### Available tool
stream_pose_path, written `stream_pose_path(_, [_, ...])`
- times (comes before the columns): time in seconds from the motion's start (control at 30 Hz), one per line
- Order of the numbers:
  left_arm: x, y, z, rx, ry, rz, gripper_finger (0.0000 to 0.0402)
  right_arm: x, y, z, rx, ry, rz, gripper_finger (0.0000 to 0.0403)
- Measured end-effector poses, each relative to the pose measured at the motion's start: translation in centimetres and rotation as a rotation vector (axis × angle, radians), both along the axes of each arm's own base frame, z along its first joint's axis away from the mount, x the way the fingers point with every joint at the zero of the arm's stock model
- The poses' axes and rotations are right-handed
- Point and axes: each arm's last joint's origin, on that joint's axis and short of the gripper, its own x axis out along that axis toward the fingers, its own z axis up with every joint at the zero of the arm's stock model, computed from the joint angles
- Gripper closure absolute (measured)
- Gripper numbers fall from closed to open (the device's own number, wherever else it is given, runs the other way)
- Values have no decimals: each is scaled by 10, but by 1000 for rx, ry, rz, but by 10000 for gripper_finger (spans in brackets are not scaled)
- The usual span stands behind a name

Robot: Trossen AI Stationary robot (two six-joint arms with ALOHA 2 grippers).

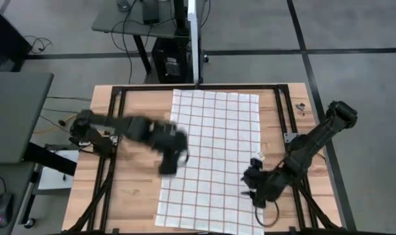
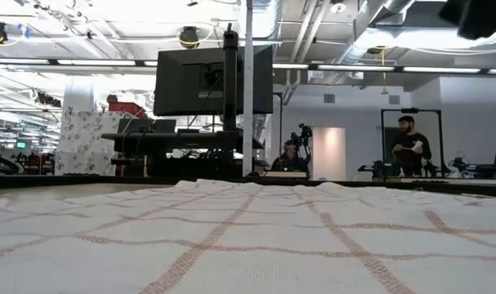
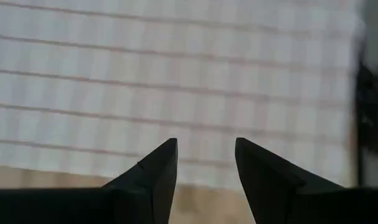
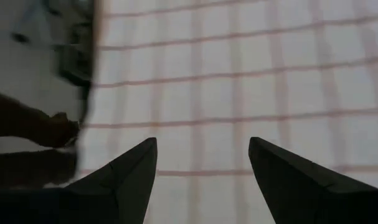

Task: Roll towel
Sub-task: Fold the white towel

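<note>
The towel (image 1: pixel 212 160), white with a grid of thin red-brown lines, lies spread flat along the middle of the wooden table, reaching from the far edge to the near edge. It fills the lower part of the low view (image 2: pixel 248 237). A small white tag (image 1: pixel 258 156) sticks out at its right edge. My left gripper (image 1: pixel 173 163) is open above the towel's left edge, near the middle of its length; the towel shows beyond its fingers (image 3: pixel 176 81). My right gripper (image 1: pixel 250 183) is open above the towel's right edge, nearer the table's near side; the towel also shows beyond its fingers (image 4: pixel 238 93).
A black frame (image 1: pixel 198 87) runs around the table top. Bare wood (image 1: pixel 136 189) lies to the left of the towel, and a narrower strip (image 1: pixel 273 124) to its right. A monitor stand (image 2: pixel 223 82) and people show in the room beyond the far edge.
</note>
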Motion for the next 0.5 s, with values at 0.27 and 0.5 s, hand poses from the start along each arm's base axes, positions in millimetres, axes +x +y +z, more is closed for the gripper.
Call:
stream_pose_path(0.27, [-62, -102, -30, 67, -63, 31, 255, 2, 72, -21, 34, 22, 106, 155])
stream_pose_path(0.5, [-84, -150, -82, -51, -114, -3, 255, 30, 132, -41, -39, 126, 126, 155])
